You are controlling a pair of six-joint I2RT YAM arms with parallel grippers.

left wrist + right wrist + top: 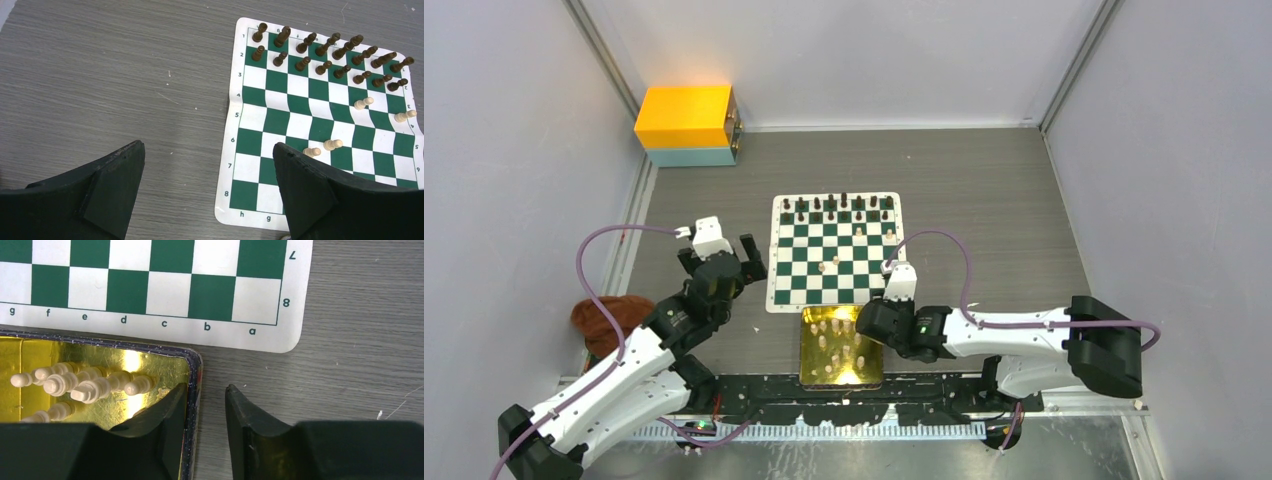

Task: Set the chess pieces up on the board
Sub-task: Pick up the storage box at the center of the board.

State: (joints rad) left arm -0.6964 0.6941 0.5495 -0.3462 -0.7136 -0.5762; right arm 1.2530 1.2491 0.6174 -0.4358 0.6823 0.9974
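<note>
Right gripper (206, 405) sits low at the shiny gold rectangular tray (150, 365), by the corner nearest the board's a-8 square. Jaws part-way apart w/ a narrow gap, nothing gripped. One finger is over the tray's inside, the other over the grey wood-grain table (350, 365), and the tray's dark rim shows in the gap. Pale cream chess pieces (90, 385) sit bunched in the tray, near the inner finger, apart from it.

Flat green-and-white checked board (150, 335) w/ white border lies right against the tray's far rim; touching or overlapped, can't tell. Printed along that border: g f e d c b a, plus 7 and 8 up the side.

Left gripper (208, 145) hovers over the table beside the board, jaws wide apart, empty. Its wrist view reads 1–8 down the board's edge, h and g at the bottom. Dark brown pieces (325, 55) fill rows 1 and 2. Four pale pieces (332, 144) stand scattered mid-board.
</note>
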